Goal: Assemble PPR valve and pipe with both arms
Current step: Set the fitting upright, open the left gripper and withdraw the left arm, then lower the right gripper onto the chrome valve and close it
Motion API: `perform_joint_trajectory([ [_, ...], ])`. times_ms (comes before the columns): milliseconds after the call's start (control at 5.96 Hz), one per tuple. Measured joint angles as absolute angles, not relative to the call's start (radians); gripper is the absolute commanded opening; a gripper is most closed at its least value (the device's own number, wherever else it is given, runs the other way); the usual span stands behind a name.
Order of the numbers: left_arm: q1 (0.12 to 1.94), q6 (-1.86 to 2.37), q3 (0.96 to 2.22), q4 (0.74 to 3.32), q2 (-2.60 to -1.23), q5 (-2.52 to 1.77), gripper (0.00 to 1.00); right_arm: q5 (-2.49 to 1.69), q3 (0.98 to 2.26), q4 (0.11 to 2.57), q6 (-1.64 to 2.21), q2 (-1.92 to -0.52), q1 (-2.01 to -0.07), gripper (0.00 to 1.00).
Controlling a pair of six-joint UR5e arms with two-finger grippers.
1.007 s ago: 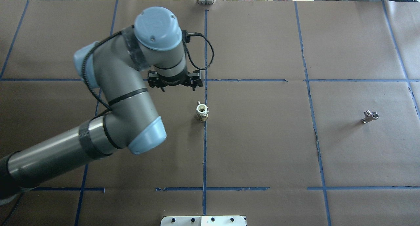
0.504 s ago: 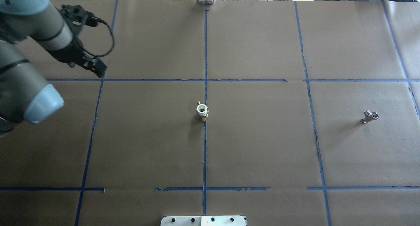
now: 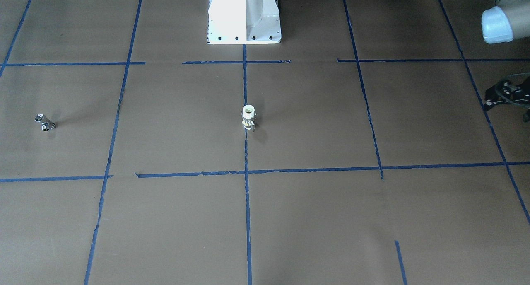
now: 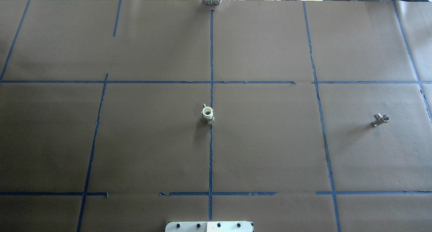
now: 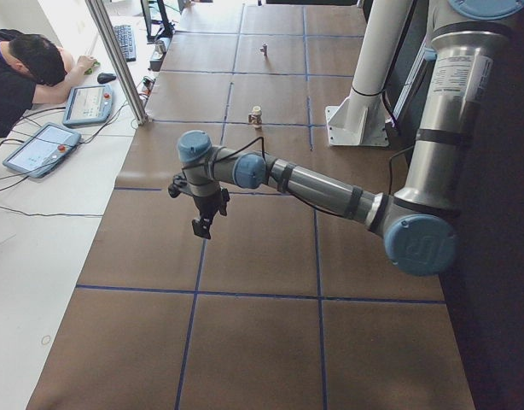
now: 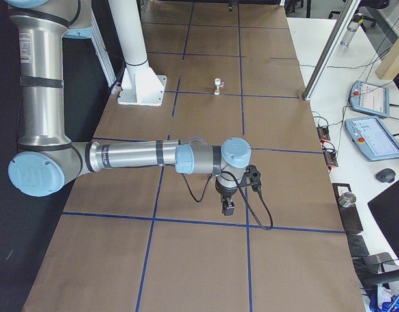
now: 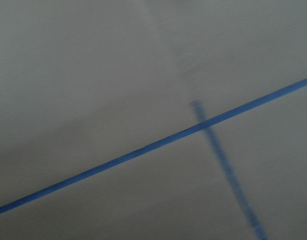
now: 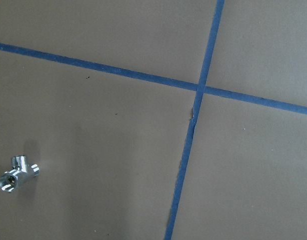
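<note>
The PPR valve (image 4: 207, 114) stands upright on the table's centre tape line, white end up; it also shows in the front view (image 3: 248, 118). The pipe, a chrome T fitting (image 4: 380, 119), lies far to the right, and shows in the right wrist view (image 8: 17, 174) at lower left. Neither arm shows in the overhead view. My left gripper (image 3: 506, 95) hangs at the front view's right edge, far from the valve, holding nothing I can see; it is open. My right gripper (image 6: 228, 209) hovers over the table's right end; I cannot tell its state.
Brown paper with blue tape lines (image 4: 211, 56) covers the table. The white robot base (image 3: 244, 15) stands at the near edge. Monitors and tablets (image 6: 368, 97) lie beyond the far edge. A person (image 5: 23, 77) sits at the far-side desk.
My left arm has swung away from beside the valve to the left and out of the overhead view. The valve and pipe have not moved.
</note>
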State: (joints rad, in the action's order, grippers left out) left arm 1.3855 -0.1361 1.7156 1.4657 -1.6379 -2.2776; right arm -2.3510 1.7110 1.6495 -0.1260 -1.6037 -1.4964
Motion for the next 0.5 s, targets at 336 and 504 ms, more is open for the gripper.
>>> perform_joint_trajectory([
  [336, 1.568, -0.179, 1.704, 1.489, -1.482, -2.347, 1.00, -2.369, 1.766, 1.649, -0.007, -1.601, -1.449, 1.00],
  [504, 1.597, -0.177, 1.709, 1.494, -1.455, -2.391, 1.00, -2.369, 1.802, 1.633, 0.083, -1.605, -1.396, 1.00],
])
